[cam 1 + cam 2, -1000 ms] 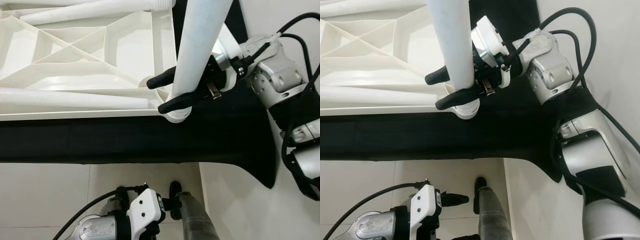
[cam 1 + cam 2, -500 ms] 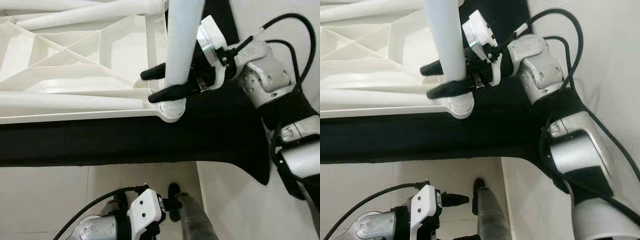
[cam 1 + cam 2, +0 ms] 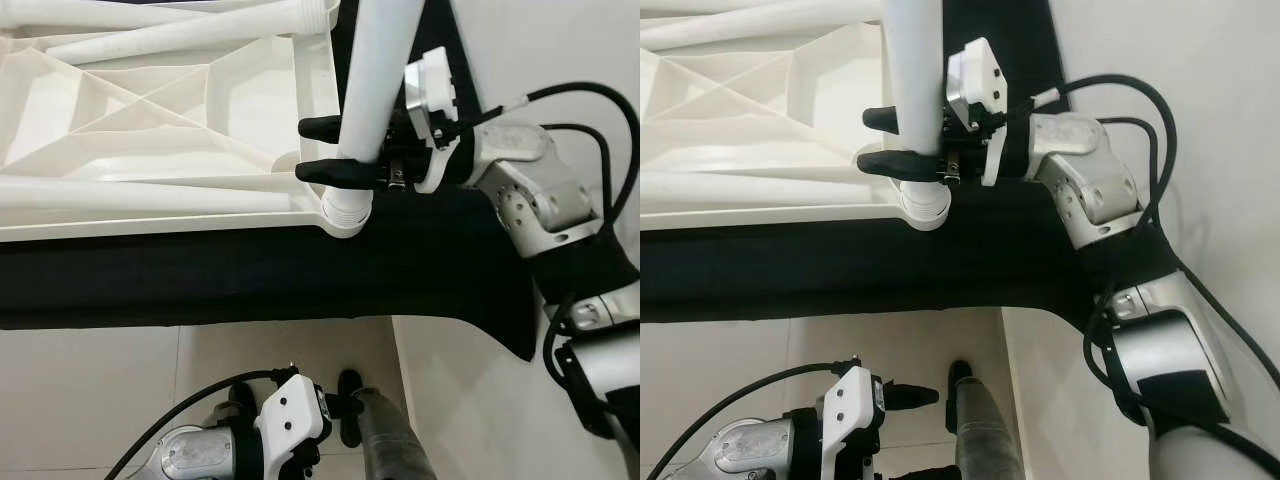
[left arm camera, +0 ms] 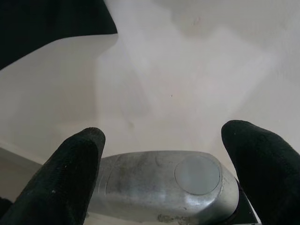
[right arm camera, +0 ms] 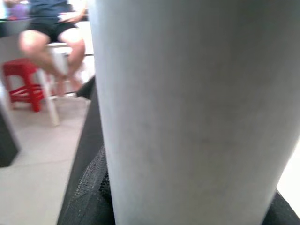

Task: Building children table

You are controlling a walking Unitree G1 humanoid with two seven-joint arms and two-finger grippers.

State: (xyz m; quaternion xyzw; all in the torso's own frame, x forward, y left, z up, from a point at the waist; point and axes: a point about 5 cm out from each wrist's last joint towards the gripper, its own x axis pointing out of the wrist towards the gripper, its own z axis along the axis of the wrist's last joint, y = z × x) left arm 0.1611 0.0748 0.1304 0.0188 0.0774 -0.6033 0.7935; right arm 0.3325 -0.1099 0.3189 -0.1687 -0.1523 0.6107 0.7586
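On the black mat (image 3: 250, 280) over pale floor tiles (image 3: 90, 390) lies the upturned tabletop (image 3: 150, 130).

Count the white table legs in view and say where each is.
4, maybe more hidden. One upright leg at the tabletop corner in the right gripper; two along the far edge; one along the near edge.

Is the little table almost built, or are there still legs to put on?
Not finished yet. The white tabletop lies upside down on the black cloth. The right pincer is shut on one white leg, standing it in the corner socket. Other loose legs lie on the tabletop, waiting. The left pincer hangs open in front of the table.
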